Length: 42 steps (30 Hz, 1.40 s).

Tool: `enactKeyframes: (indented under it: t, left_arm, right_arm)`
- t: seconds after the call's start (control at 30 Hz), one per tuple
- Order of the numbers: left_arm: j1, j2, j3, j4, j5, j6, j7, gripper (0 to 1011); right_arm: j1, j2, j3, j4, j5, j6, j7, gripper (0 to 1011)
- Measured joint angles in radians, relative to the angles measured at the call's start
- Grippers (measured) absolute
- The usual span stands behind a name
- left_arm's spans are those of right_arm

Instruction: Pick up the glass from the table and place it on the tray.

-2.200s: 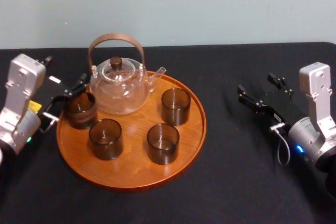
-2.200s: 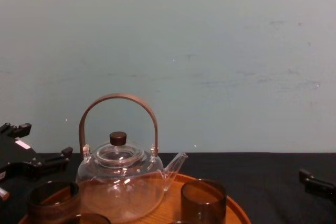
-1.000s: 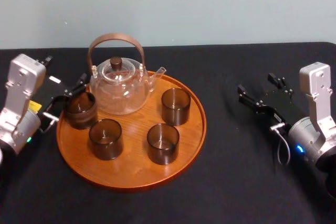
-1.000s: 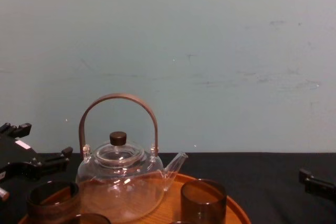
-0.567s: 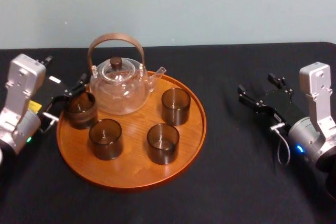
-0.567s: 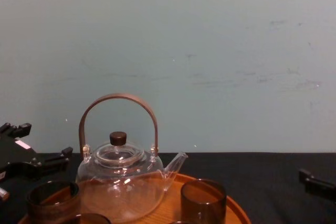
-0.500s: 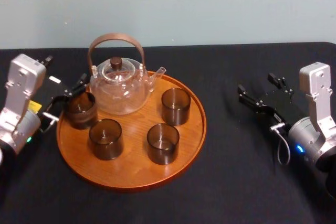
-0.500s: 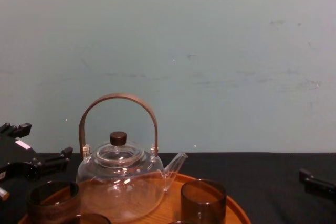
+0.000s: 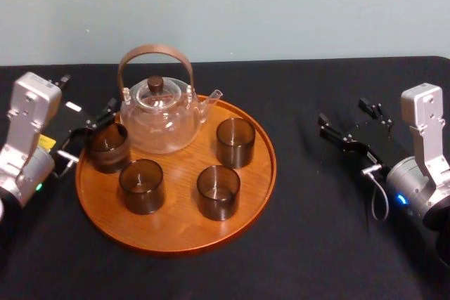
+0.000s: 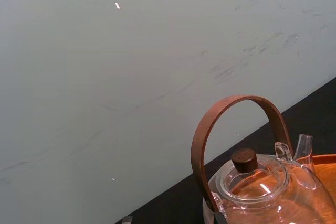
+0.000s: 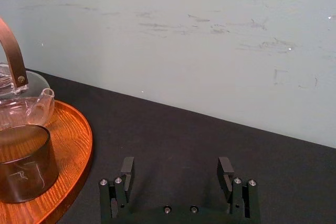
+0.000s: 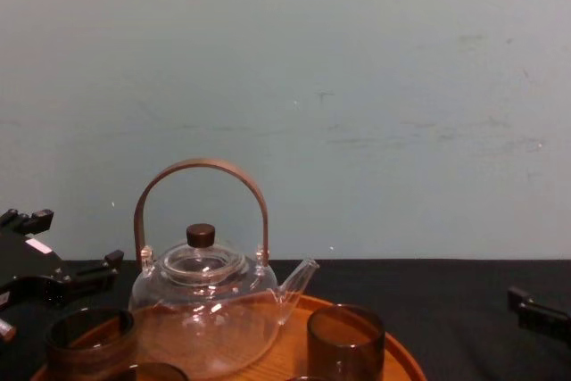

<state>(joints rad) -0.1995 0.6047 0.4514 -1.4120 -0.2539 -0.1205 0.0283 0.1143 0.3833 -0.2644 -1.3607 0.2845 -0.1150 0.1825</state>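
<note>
Left gripper [image 9: 91,130] fingers apart, glass [image 9: 107,147] not between them, already on tray [image 9: 176,233]; judged thin, slick, brittle; you take mid-wall, light squeeze; right gripper [image 11: 176,167] fingers apart, idle.

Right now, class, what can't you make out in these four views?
- Head view: whether the left gripper touches the leftmost glass; dark on dark.
- Chest view: the tray, near half cut by the bottom edge.
- Left wrist view: the teapot, lower body cut by the frame edge.
- Right wrist view: most of the teapot, cut by the edge past the open right gripper.
</note>
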Motion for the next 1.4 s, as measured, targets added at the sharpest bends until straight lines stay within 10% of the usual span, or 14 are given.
enactKeyframes:
  t: [1.4]
  left_arm:
    - [0.000,0.000,0.000,0.000,0.000,0.000,0.000,1001]
  right_arm:
    - [0.000,0.000,0.000,0.000,0.000,0.000,0.000,1002]
